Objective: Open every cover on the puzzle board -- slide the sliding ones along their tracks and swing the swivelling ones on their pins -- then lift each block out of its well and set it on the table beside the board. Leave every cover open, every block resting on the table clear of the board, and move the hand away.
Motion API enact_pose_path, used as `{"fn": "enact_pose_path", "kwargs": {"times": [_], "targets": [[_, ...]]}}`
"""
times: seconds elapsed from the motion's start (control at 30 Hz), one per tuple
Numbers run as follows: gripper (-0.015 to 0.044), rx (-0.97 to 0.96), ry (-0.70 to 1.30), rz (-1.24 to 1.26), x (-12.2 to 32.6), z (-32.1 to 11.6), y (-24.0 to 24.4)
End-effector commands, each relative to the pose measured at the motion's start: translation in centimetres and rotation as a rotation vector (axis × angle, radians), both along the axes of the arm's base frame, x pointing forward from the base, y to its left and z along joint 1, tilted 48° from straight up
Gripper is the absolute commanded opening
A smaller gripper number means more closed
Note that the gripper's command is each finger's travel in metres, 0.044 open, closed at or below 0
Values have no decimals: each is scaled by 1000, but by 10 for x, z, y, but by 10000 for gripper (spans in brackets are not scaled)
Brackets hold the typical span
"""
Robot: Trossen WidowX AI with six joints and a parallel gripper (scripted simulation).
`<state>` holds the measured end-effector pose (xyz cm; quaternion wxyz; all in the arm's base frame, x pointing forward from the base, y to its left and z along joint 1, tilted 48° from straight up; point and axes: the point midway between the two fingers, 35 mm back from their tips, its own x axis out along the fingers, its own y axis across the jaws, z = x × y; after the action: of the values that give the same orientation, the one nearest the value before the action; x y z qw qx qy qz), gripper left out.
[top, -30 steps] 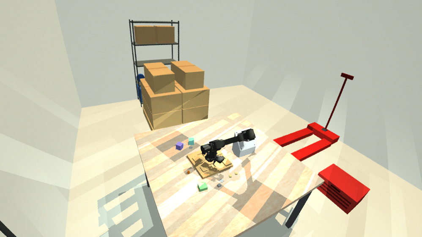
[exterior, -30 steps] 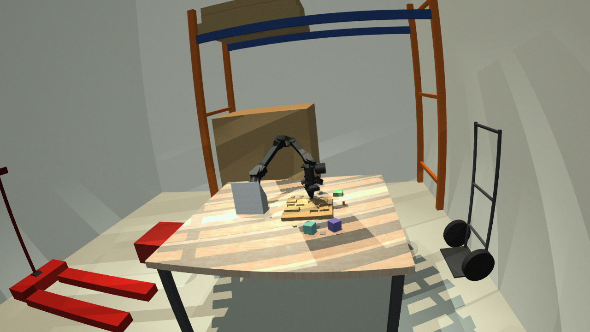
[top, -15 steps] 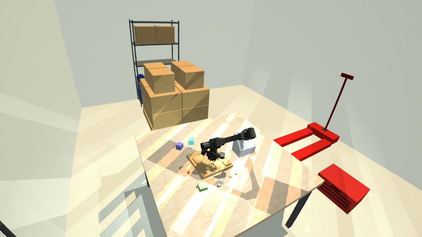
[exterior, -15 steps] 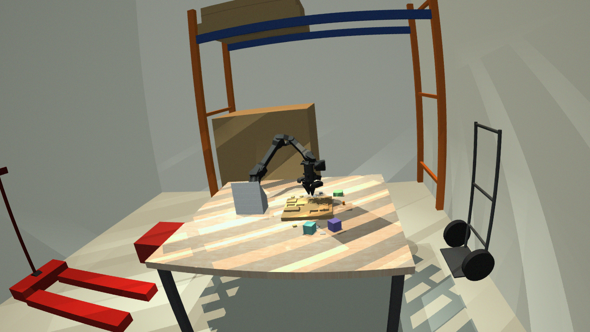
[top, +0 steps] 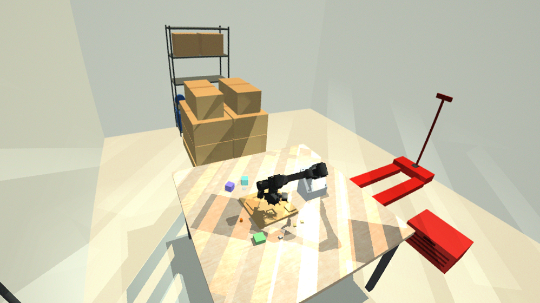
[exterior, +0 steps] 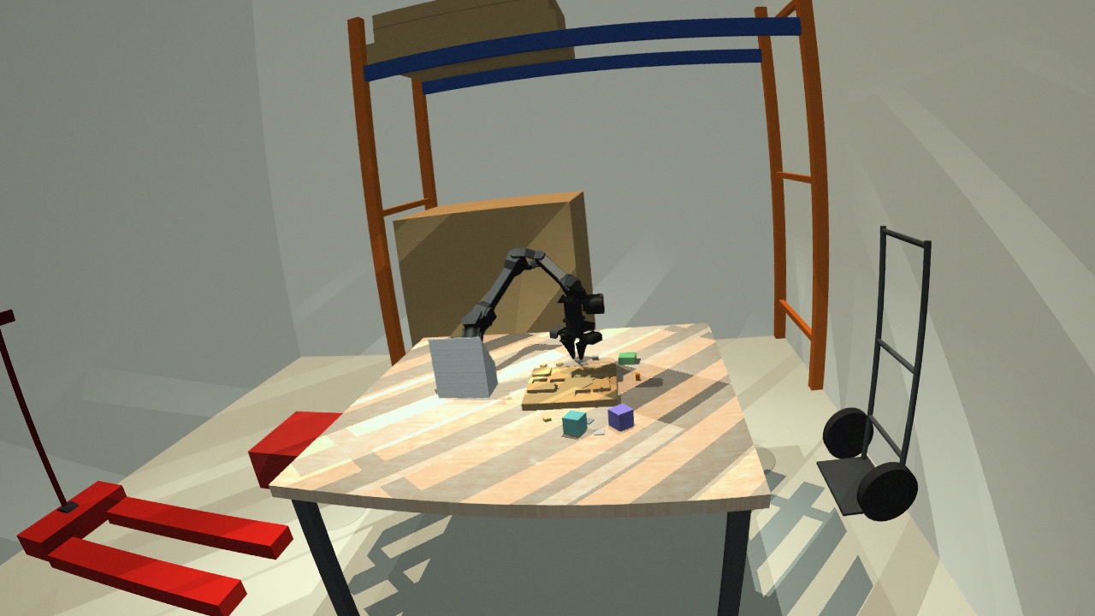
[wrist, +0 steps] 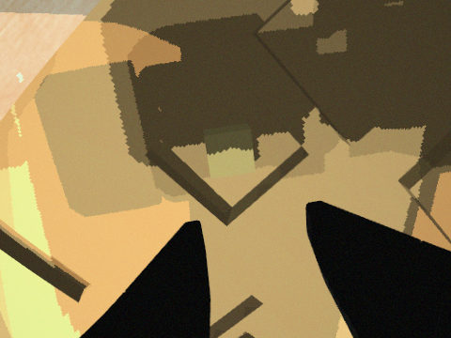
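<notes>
The wooden puzzle board [top: 261, 225] [exterior: 570, 403] lies on the table, partly under the arm and its shadow. My gripper [top: 272, 203] [exterior: 578, 359] [wrist: 255, 225] is open and empty, pointing down just above the board. In the wrist view a small pale green piece [wrist: 231, 162] stands on a square-cornered wooden part, beyond the fingertips. Off the board, a teal block [top: 244, 180] [exterior: 574, 424] and a purple block [top: 229, 186] [exterior: 620, 417] rest side by side; a green block [top: 259, 238] [exterior: 627, 358] rests on the opposite side. Shadows hide which covers are open.
A grey angular box [top: 310, 192] [exterior: 461, 369] stands by the arm's base. A small orange piece [top: 241, 219] [exterior: 637, 376] and small yellow bits [top: 301, 221] [exterior: 547, 418] lie near the board. A small grey piece [top: 280, 237] lies near the green block.
</notes>
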<state>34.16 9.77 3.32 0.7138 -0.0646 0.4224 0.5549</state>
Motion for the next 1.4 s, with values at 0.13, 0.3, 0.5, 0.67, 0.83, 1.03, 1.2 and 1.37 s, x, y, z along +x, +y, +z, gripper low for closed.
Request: {"fn": "enact_pose_path", "kwargs": {"times": [0.13,0.3,0.5,0.67,0.83,1.03,1.2,1.37], "targets": [[144,5,-1,2,1,-12,15],[144,7,-1,2,1,-19,24],[144,7,-1,2,1,-20,24],[144,7,-1,2,1,-20,24],[144,7,-1,2,1,-20,24],[144,7,-1,2,1,-20,24],[144,7,-1,2,1,-21,26],[144,7,-1,2,1,-24,30]]}}
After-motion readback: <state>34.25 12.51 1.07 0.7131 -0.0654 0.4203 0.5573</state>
